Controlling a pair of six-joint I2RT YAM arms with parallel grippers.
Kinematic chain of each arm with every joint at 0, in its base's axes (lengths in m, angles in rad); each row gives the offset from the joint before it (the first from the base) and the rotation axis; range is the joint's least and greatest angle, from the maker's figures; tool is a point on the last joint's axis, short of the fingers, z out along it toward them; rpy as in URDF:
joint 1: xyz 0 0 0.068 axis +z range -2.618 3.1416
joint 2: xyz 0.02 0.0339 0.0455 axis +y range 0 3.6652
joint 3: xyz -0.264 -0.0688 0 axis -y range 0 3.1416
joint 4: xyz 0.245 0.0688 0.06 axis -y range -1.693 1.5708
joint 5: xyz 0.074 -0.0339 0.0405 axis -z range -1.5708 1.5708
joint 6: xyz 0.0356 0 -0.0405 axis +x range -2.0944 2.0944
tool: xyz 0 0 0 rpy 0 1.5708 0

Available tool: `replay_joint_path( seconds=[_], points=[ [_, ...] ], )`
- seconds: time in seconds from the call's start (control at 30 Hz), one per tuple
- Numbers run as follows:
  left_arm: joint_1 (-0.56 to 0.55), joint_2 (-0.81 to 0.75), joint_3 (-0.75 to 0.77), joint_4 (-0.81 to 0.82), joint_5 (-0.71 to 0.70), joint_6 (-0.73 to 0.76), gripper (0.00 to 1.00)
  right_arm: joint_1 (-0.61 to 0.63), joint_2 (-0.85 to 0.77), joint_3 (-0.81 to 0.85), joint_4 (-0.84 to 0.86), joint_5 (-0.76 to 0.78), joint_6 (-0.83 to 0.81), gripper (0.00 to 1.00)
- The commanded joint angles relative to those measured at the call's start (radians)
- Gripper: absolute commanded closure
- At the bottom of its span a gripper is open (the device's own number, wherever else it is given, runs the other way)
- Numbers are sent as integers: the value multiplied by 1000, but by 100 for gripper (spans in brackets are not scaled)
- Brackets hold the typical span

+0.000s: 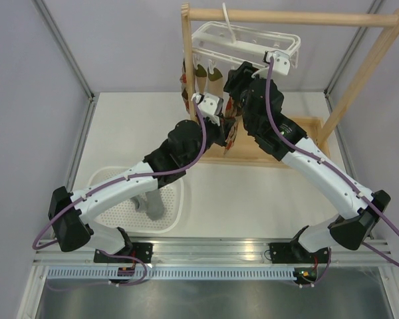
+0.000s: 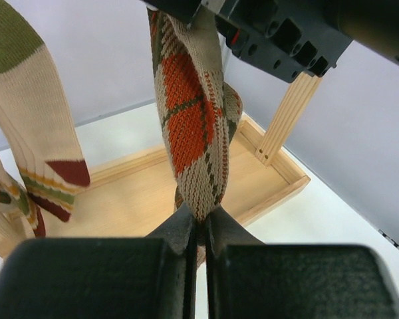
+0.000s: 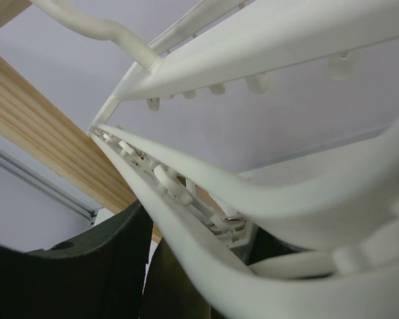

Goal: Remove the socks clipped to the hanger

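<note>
My left gripper (image 2: pixel 203 222) is shut on the lower end of a red, orange and cream argyle sock (image 2: pixel 193 113) that hangs down from above. A cream sock (image 2: pixel 40 126) with olive toe and striped band hangs to its left. From above, the white hanger (image 1: pixel 253 40) hooks on the wooden rail, with socks (image 1: pixel 216 80) dangling under its left end. My right gripper (image 1: pixel 236 76) is raised to the hanger's underside. In the right wrist view its dark fingers (image 3: pixel 86 266) stand either side of a white clip (image 3: pixel 236 222), and the hanger's bar (image 3: pixel 266 46) hides their tips.
The wooden rack (image 1: pixel 292 16) stands at the back on its tray (image 1: pixel 279 156). A white perforated basket (image 1: pixel 176 212) at front left holds a grey sock (image 1: pixel 149 206). The right arm's black body (image 2: pixel 286 33) hangs close over the held sock, beside a rack post (image 2: pixel 286 116).
</note>
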Motion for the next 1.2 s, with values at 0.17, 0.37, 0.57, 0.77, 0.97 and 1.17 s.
replay_joint_path(
  seconds=[0.17,0.37,0.57,0.77,0.97,1.17],
  points=[
    [-5,-16,-28,26,16,-31,98,-5,-36,-17,85,18,-26,99],
    [-3,2,-75,32,-4,-41,98,-5,-47,-37,94,29,-42,99],
    [-3,-4,-83,37,1,-34,98,-6,-45,-50,122,38,-35,99],
    [-3,-4,-139,28,17,-80,98,-6,-48,-58,132,40,-31,99],
    [-3,-1,-167,46,28,-86,98,-9,-53,-73,134,40,-31,99],
    [-3,-13,-141,48,25,-66,98,-8,-59,-99,140,28,-26,99]
  ],
)
